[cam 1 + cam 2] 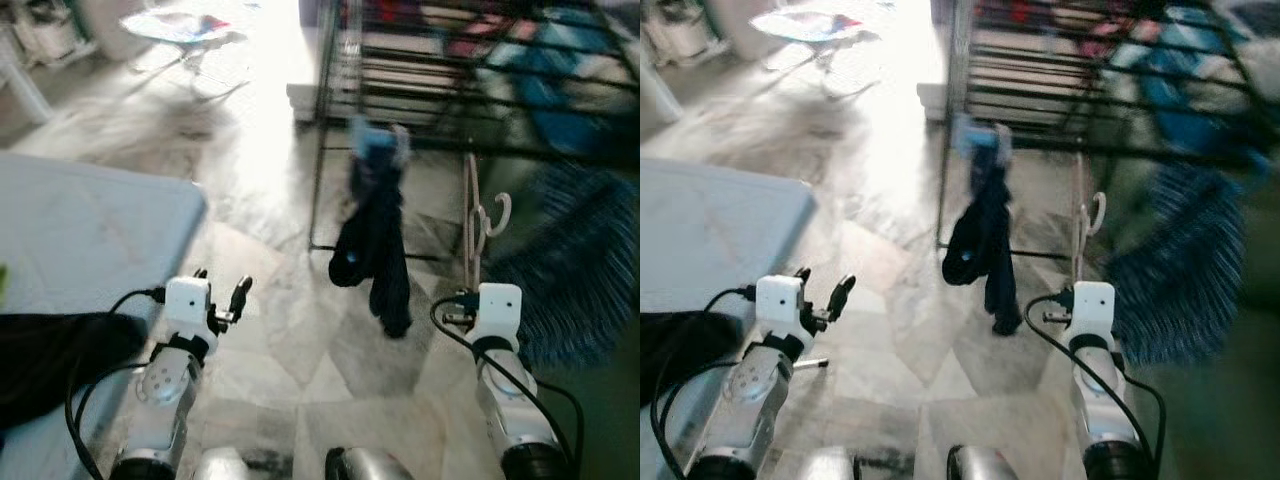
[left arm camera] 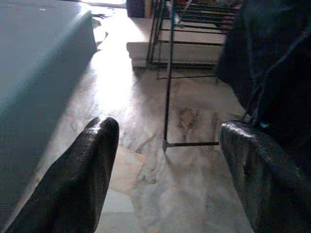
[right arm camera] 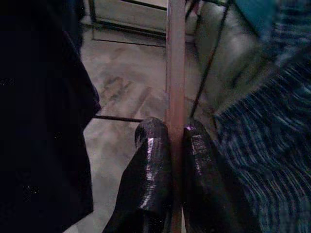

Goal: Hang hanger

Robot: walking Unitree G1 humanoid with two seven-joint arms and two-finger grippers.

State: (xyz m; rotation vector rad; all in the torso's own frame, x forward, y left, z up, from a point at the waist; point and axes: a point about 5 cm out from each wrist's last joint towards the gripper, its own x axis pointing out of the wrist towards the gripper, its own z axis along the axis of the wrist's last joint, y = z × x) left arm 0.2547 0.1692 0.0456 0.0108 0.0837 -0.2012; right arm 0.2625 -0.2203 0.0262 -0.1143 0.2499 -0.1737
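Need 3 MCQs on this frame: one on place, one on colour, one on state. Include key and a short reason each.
1. Where does the dark garment hang?
A. on the drying rack
B. on the bed
C. from the left gripper

2. What colour is the hanger?
A. bright green
B. pale wood tone
C. black

3. What state is the right gripper in?
A. wide open, holding nothing
B. shut on the hanger
C. shut on the striped cloth

Key:
1 A: the garment droops from a rack bar, clear of the floor.
2 B: the eye views show a light tan bar and hook in front of the right arm.
3 B: the right wrist view shows both fingers pressed against the hanger's bar, while the left gripper stands open on nothing.
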